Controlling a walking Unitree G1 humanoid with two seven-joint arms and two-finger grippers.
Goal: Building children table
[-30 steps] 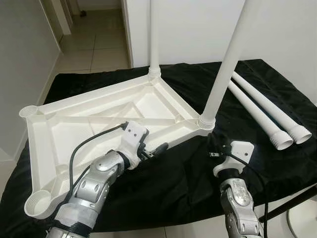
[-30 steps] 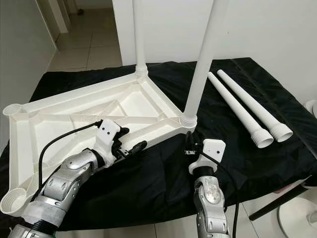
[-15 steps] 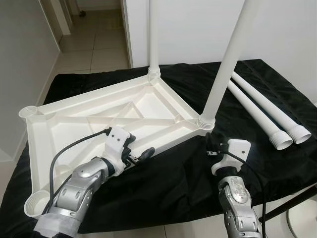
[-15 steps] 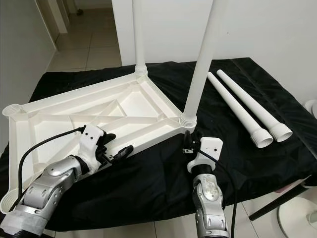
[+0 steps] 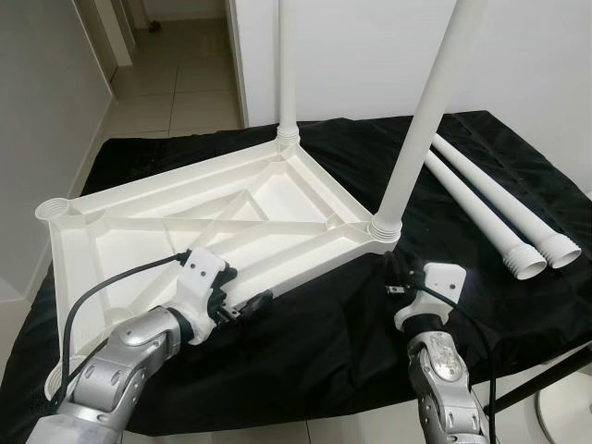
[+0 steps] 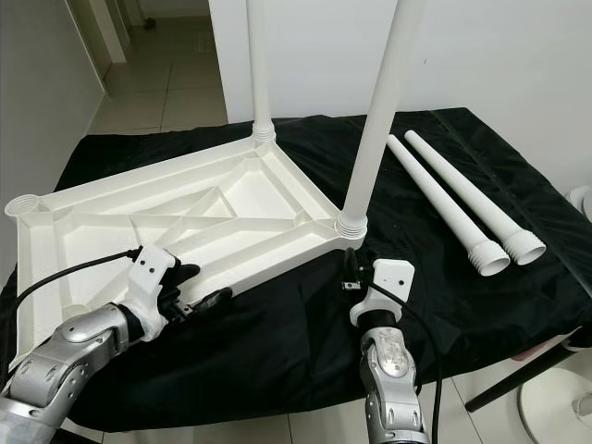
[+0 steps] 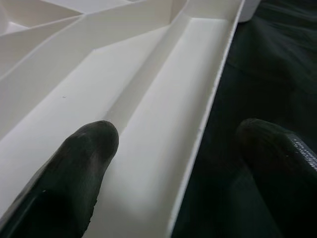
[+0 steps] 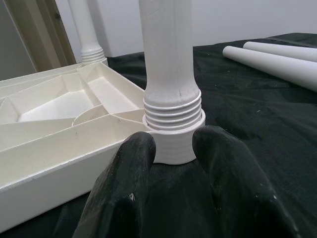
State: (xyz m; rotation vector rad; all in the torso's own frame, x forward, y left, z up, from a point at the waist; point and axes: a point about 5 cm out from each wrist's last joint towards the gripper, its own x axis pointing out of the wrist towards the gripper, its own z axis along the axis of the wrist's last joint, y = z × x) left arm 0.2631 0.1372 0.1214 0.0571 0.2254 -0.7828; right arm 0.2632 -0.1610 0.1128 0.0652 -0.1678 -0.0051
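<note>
Left gripper (image 5: 252,305) fingers (image 7: 84,163) straddling tabletop (image 5: 185,222) edge

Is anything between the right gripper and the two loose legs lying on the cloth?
Nothing visible. The right gripper sits by the near fitted leg, and bare black cloth runs from it to the loose legs on its right.

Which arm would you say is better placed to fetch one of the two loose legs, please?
Probably the right: the loose legs lie on its side, while the left gripper straddles the tabletop's near rim.
</note>
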